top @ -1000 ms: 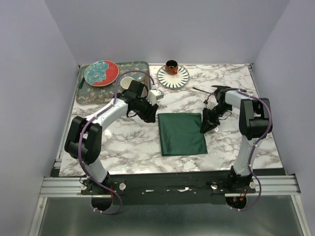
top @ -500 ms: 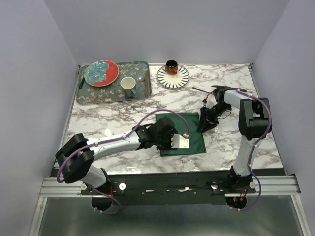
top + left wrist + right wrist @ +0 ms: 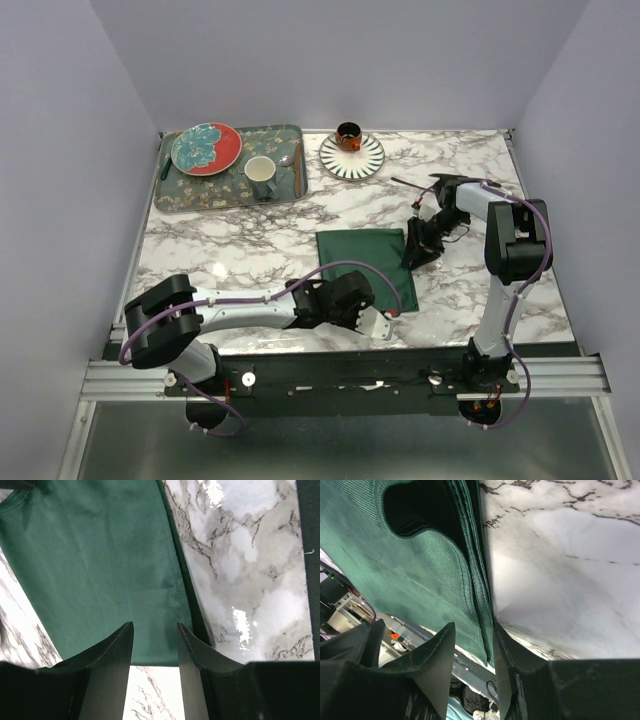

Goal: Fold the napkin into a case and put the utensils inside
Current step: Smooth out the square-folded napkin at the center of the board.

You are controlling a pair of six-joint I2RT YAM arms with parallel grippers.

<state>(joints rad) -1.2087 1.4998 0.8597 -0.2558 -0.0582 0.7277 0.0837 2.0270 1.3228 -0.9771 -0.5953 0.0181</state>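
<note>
The dark green napkin (image 3: 365, 258) lies folded flat at mid-table. My left gripper (image 3: 390, 318) hovers at its near left corner, and in the left wrist view it (image 3: 154, 626) is open over the napkin (image 3: 100, 555)'s edge, holding nothing. At the cloth's right edge, my right gripper (image 3: 415, 250) is also open. The right wrist view shows that gripper (image 3: 472, 626) straddling the napkin (image 3: 420, 580)'s layered edge, with a gap beside one finger. One slim black utensil (image 3: 403, 183) lies behind the right arm, partly hidden.
A patterned tray (image 3: 180, 195) at the back left holds a red and teal plate (image 3: 206, 148), a cup (image 3: 261, 172) and a silver spoon (image 3: 285, 160). A striped plate (image 3: 360, 162) with a small orange cup (image 3: 348, 133) stands at the back middle.
My left arm swung from the tray area down across the table to the napkin's near left corner. The right gripper's jaws widened at the napkin's right edge.
</note>
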